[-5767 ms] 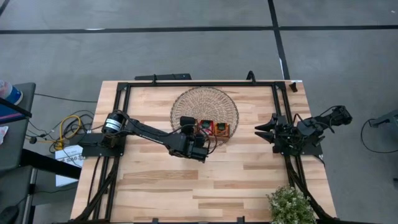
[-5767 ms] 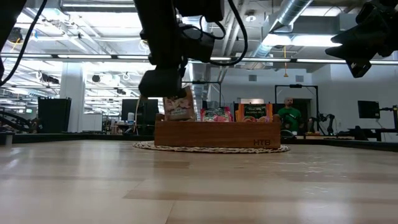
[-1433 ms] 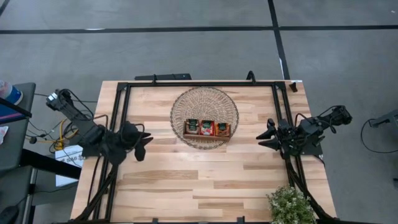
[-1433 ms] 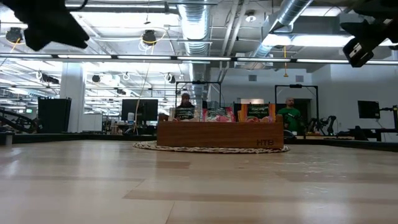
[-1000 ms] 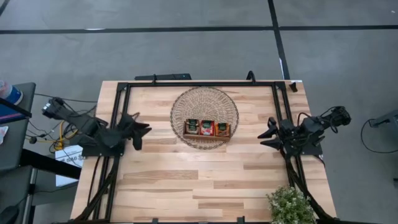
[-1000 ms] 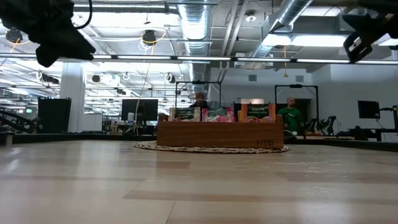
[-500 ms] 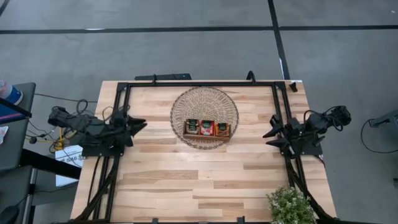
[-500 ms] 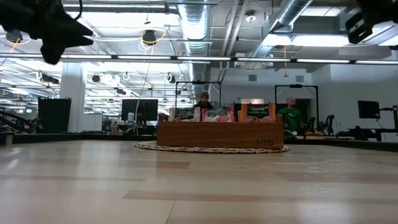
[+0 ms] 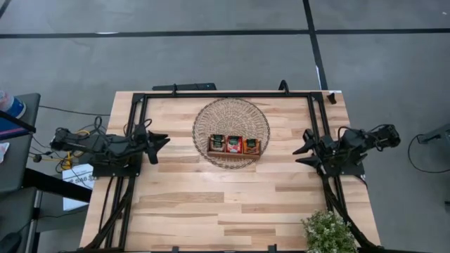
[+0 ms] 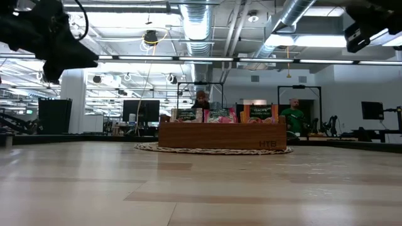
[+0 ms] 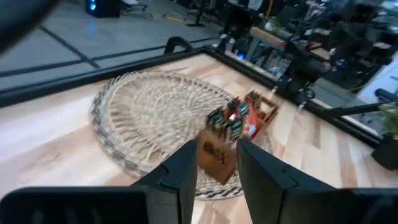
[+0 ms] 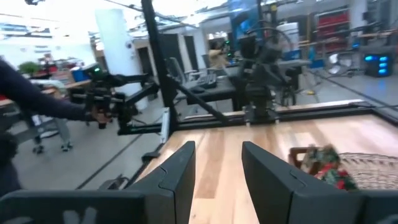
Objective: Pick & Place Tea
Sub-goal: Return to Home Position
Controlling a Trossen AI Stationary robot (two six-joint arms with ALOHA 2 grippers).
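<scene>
The tea sachets stand upright in a brown wooden tray: dark-green, red and orange packs side by side. The tray rests on a round woven mat at the table's middle, and it also shows in the low view. My left gripper hangs open over the table's left edge, pointing toward the mat. Its wrist view shows nothing between its fingers. My right gripper is open at the right edge, also facing the mat, and likewise holds nothing.
A black metal frame runs round the tabletop. A potted plant stands at the near right corner. Bare wood lies between the mat and the near edge. People show in the room beyond the table.
My left arm has folded back and risen higher over its base at the table's left edge. Its gripper has swung round and now points level across the table toward the mat. The tray has kept still, but the left sachet now sits lower and upright in it.
</scene>
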